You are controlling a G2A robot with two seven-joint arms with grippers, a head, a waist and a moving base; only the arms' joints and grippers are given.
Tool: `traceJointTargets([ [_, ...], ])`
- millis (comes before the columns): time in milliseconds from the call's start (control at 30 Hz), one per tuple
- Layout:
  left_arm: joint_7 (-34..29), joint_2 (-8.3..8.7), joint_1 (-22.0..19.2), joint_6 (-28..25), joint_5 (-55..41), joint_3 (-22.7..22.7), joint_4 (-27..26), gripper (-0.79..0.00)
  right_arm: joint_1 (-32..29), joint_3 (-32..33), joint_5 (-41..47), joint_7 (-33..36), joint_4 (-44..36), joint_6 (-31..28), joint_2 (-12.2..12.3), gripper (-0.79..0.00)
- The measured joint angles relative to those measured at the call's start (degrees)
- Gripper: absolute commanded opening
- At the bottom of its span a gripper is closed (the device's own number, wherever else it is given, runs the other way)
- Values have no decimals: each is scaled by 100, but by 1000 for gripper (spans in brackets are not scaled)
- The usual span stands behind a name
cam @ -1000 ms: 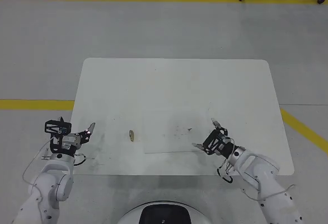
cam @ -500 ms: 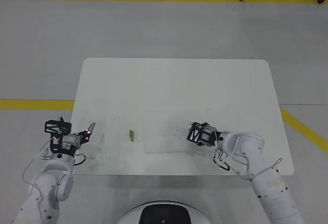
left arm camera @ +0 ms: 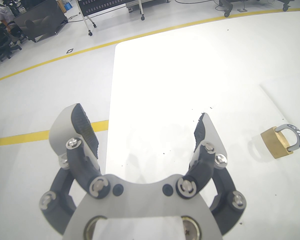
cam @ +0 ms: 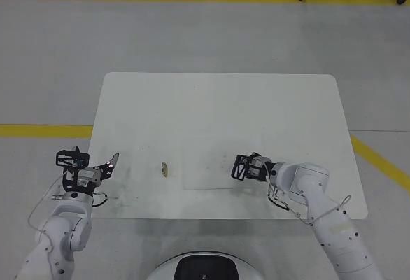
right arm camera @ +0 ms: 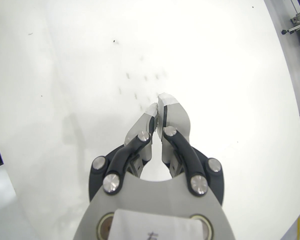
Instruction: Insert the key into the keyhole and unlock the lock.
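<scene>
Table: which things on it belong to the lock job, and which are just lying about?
Job:
padlock, lying on its side
left tool, open
right tool, shut

Lying about:
thin sheet on the table
dark specks

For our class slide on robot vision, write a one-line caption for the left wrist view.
Left gripper, fingers open, at the white table's edge, a brass padlock lying nearby.
</scene>
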Motion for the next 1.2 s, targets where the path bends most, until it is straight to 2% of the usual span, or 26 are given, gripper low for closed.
traceJointTargets([
  [167, 0, 0, 0, 0, 0, 0, 0, 0, -103, 122, 129, -169, -93, 97, 25, -785],
  [367, 0, 0, 0, 0, 0, 0, 0, 0, -142, 357, 1025, -411, 111, 266, 16, -785],
  [667, 0, 0, 0, 0, 0, 0, 0, 0, 198, 530, 3222, -259, 969, 378, -41, -785],
  [933, 0, 0, 0, 0, 0, 0, 0, 0, 372, 559, 4603, -235, 1549, 253, -54, -785],
  [1200, 0, 0, 0, 0, 0, 0, 0, 0, 580, 483, 6832, 575, 2348, 71, -51, -785],
])
